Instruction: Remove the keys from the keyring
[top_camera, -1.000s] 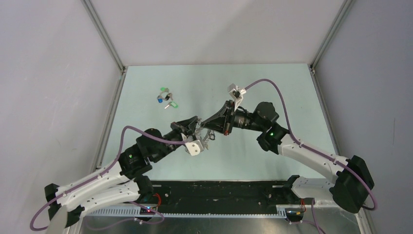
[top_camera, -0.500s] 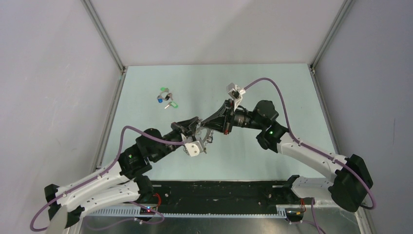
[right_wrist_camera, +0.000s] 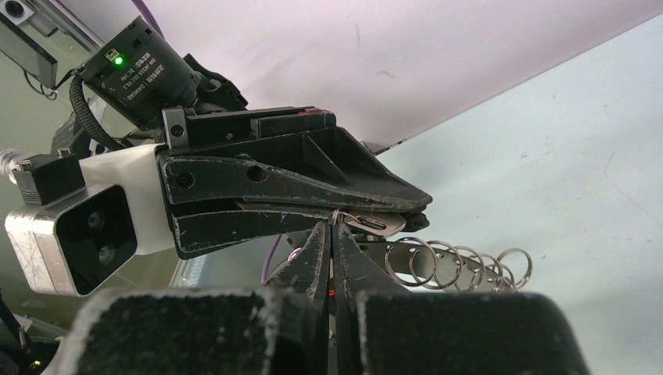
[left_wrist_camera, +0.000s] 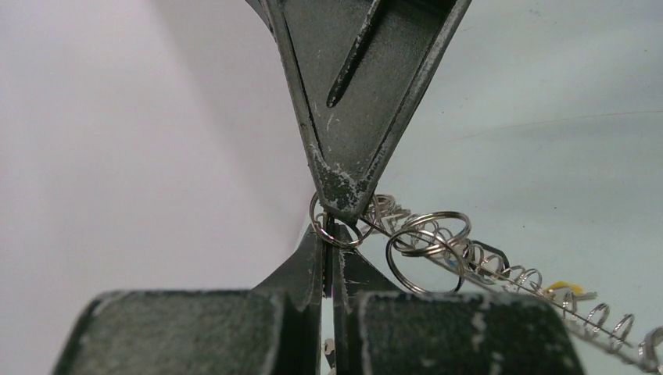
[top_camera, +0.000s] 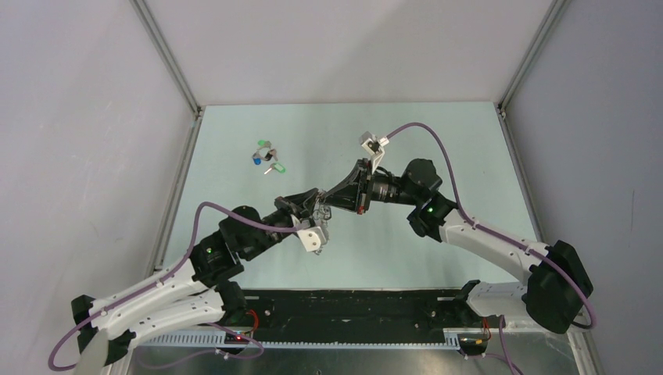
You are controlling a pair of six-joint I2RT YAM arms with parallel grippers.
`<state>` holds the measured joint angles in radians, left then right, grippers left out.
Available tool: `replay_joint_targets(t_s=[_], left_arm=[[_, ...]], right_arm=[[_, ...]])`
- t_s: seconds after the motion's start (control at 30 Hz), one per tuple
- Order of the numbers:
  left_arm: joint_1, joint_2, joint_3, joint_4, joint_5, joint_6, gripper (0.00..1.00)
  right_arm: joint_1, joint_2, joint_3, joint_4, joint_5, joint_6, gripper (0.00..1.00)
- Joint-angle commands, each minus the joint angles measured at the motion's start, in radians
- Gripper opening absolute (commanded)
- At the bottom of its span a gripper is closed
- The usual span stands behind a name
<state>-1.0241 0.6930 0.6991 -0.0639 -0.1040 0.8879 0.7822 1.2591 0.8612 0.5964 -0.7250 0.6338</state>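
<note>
Two YAM arms meet tip to tip over the pale green table (top_camera: 438, 141), the left gripper (top_camera: 317, 208) and the right gripper (top_camera: 334, 202) nose to nose near the middle of the surface. Both pairs of jaws are pressed together. The left gripper is clamped on the near end of the keyring (left_wrist_camera: 461, 254), where a flat sliver of silver metal shows between its jaws in the right wrist view. The right gripper's narrow tips are pinched on one small wire loop (left_wrist_camera: 341, 244) at that same end, touching the left fingertips. The keyring hangs clear of the table, seen almost edge-on, its fringe of wire loops trailing away from the two tools. A yellow tag (left_wrist_camera: 564, 287) shows among the loops farther along the rim — the key it belongs to is too small to make out. Well apart from the grippers, toward the far left of the table, a small cluster of keys (top_camera: 266, 156) with green and blue tags lies loose on the surface.
</note>
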Motion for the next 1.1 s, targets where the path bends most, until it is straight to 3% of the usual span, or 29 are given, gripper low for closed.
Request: replay_joint_targets(t_s=[0.0, 1.07], left_arm=[[-0.002, -0.016, 0.013, 0.124, 0.012, -0.001, 0.00], [0.014, -0.024, 0.012, 0.136, -0.042, 0.017, 0.00]], right_arm=[[0.012, 0.010, 0.026, -0.016, -0.043, 0.034, 0.00], [0.043, -0.019, -0.010, -0.330, -0.106, -0.069, 0.00]])
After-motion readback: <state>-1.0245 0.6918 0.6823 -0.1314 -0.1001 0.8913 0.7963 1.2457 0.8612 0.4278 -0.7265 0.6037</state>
